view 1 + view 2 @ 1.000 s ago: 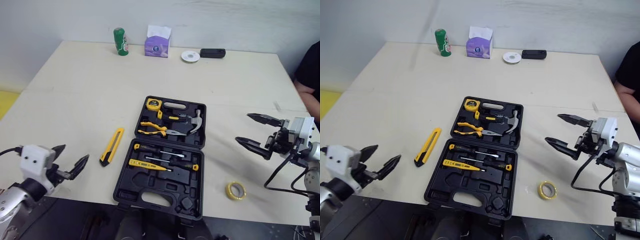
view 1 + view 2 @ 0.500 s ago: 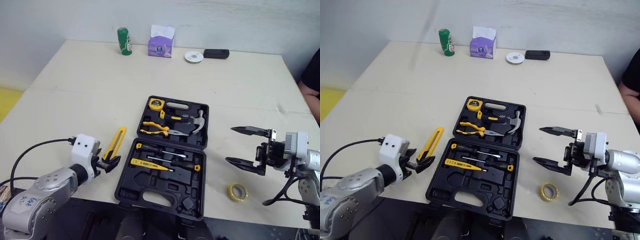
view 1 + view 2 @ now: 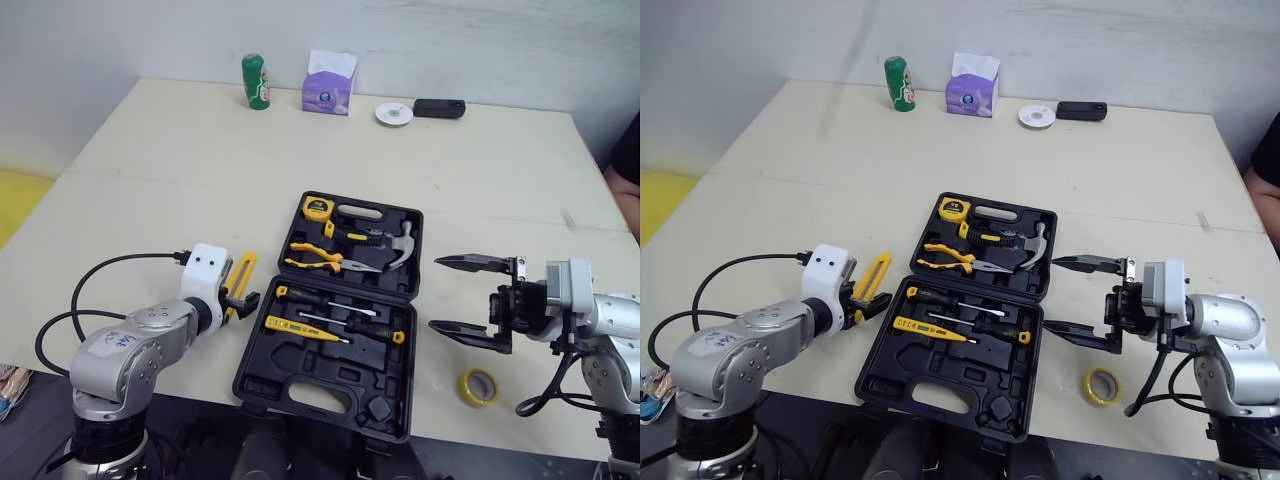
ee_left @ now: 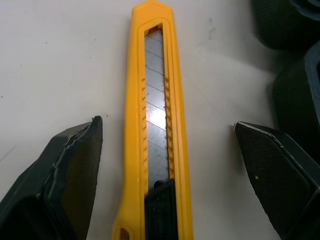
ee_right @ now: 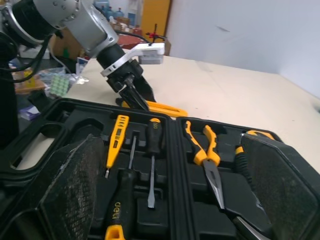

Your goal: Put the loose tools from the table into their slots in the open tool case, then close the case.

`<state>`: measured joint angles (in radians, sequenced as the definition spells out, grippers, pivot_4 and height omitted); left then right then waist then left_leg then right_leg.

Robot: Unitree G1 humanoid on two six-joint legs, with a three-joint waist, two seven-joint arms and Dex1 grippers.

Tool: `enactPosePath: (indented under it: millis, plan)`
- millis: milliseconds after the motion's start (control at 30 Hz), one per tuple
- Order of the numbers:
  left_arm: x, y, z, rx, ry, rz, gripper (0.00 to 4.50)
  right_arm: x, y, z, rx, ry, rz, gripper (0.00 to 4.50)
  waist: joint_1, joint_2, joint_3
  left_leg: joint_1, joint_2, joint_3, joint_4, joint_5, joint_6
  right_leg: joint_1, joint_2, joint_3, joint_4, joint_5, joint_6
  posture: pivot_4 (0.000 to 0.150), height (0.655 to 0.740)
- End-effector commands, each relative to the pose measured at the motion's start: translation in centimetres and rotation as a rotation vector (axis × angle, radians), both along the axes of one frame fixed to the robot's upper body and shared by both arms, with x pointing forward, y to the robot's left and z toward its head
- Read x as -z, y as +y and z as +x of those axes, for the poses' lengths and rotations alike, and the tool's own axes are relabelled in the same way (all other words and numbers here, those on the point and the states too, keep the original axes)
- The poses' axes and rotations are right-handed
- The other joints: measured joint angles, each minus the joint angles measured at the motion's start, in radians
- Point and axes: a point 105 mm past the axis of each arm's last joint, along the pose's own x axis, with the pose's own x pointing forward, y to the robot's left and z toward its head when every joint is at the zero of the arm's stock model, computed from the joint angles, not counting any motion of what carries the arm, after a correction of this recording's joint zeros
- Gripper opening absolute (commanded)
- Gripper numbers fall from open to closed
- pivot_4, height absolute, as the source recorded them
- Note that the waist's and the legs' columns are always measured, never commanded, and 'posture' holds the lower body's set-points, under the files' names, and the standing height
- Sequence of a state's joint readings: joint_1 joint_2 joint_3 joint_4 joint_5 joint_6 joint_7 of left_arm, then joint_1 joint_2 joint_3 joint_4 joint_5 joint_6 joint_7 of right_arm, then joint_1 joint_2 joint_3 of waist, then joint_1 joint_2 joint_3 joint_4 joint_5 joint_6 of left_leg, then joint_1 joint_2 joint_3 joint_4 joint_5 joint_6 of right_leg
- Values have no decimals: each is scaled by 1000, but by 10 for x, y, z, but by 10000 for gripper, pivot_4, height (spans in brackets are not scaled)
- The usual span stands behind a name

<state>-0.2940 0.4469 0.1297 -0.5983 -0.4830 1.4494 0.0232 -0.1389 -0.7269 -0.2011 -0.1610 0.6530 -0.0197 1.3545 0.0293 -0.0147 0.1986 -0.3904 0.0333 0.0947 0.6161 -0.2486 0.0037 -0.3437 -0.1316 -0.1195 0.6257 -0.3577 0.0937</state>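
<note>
**Yellow knife & tape roll not yet stowed; case open**

Approx. part done. Tool case (image 3: pixel 300 385) lies open mid-table w/ tape measure (image 3: pixel 318 207), pliers (image 3: pixel 315 262), hammer (image 3: pixel 395 245) & screwdrivers (image 3: pixel 330 308) seated; several slots are bare.

Knife (image 4: pixel 155 125) lies on the table (image 3: pixel 180 170) just left of the case. L gripper (image 4: pixel 166 125) straddles it, fingers spread wide either side, not touching, nothing held.

Tape roll (image 3: pixel 477 386) sits right of the case, near the front edge. R gripper (image 3: pixel 435 294) hangs wide open & empty just beside the case's right side.

Left to do: both loose items in, lid shut.

Table is pale, matt, flat. Can (image 3: pixel 256 80), tissue box (image 3: pixel 330 88), disc (image 3: pixel 394 113) & black gadget (image 3: pixel 439 107) line the far edge by a white wall. Person's arm (image 3: pixel 625 170) at far right.
</note>
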Motion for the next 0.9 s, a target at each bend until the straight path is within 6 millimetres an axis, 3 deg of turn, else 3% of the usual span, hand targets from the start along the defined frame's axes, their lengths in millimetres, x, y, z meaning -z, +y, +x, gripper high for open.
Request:
enactPosePath:
  millis: [33,300,700,800,900]
  plan:
    - [14,3,-5,-18,63,2,43985,-12,5,-3,-6,-49,7,45000,0,0,0,0,0,0,0,0,0,0,0,0,0,0,0,1500,7400]
    - [40,-4,-24,44,193,-6,43985,-14,6,-2,2,-58,-6,45000,-3,2,-1,1,0,1,0,0,-1,0,0,1,0,0,0,1500,7400]
    - [43,13,-17,-31,144,-2,43985,-15,8,0,13,-60,-16,45000,-4,3,-2,3,1,2,0,-2,-3,1,0,3,1,0,0,1500,7400]
    - [42,13,-17,-28,134,1,35434,-15,9,0,13,-61,-18,45000,-4,3,-2,3,1,2,0,-3,-4,1,0,3,1,0,0,1500,7400]
    - [43,12,-17,-31,129,-1,22047,-18,12,0,13,-63,-20,45000,-3,4,-2,3,1,2,0,-3,-4,1,0,3,0,0,0,1500,7400]
